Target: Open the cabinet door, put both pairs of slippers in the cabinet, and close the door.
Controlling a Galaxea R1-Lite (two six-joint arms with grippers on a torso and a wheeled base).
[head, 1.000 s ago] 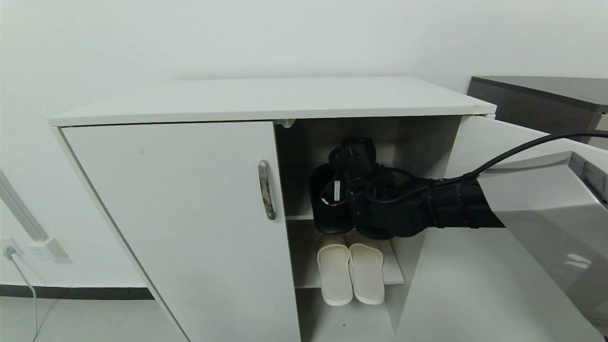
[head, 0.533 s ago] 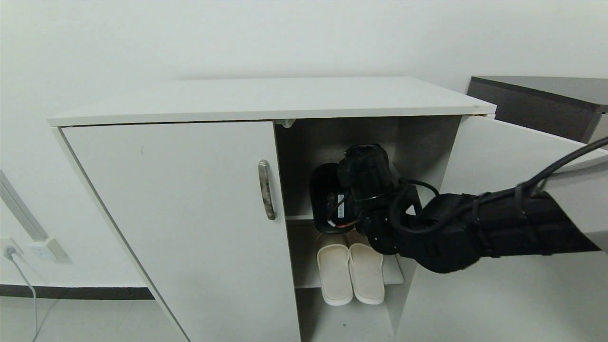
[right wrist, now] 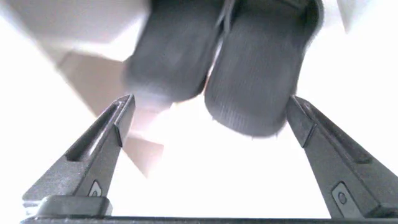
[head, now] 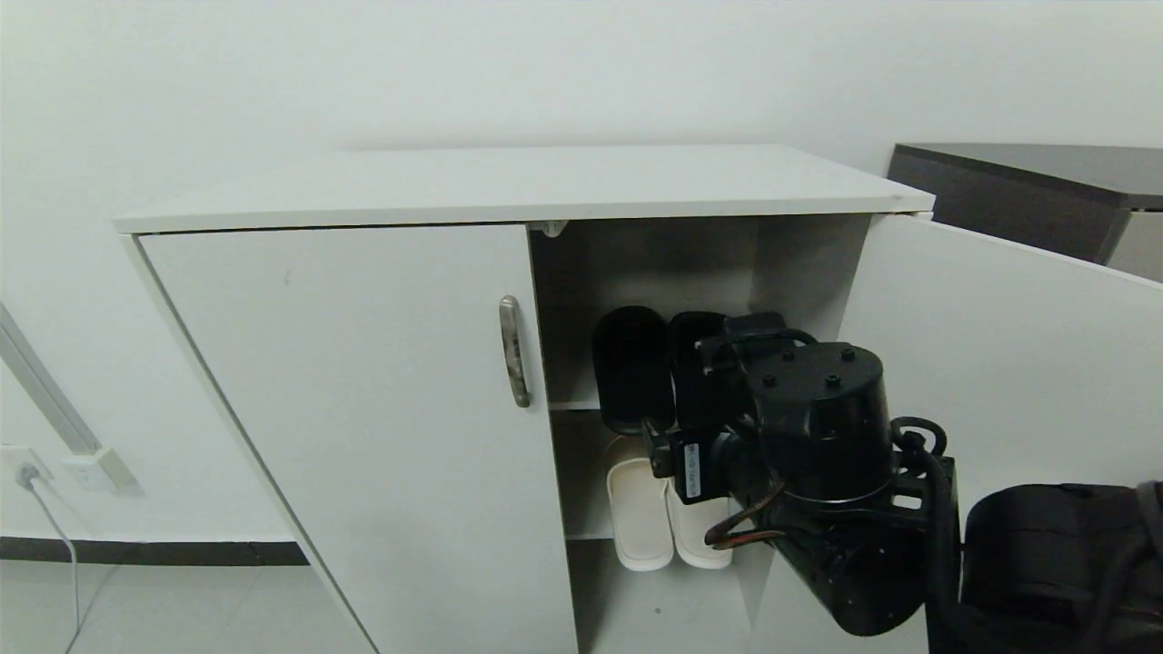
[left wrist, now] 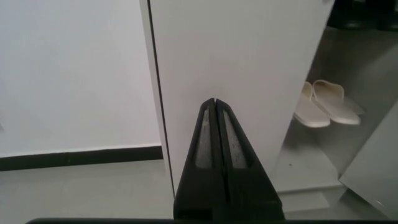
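Note:
The white cabinet [head: 509, 186] has its right door [head: 999, 354] swung open and its left door [head: 345, 409] closed. A pair of black slippers [head: 654, 368] lies on the upper shelf, also seen as black slippers [right wrist: 217, 56] in the right wrist view. A pair of white slippers [head: 659, 518] rests on the shelf below, heels sticking out. My right gripper [right wrist: 210, 102] is open and empty, just in front of the black slippers' heels. My left gripper [left wrist: 214, 106] is shut and empty, low in front of the closed left door [left wrist: 236, 56], with the white slippers [left wrist: 326, 102] off to one side.
The left door's metal handle [head: 513, 351] sits near the opening. A dark cabinet [head: 1027, 186] stands behind the open door. A wall socket with a cable [head: 27, 472] is at the lower left. Grey floor [left wrist: 81, 193] lies before the cabinet.
My right arm has pulled back out of the upper shelf toward me, leaving the black slippers lying there. The head view has shifted slightly.

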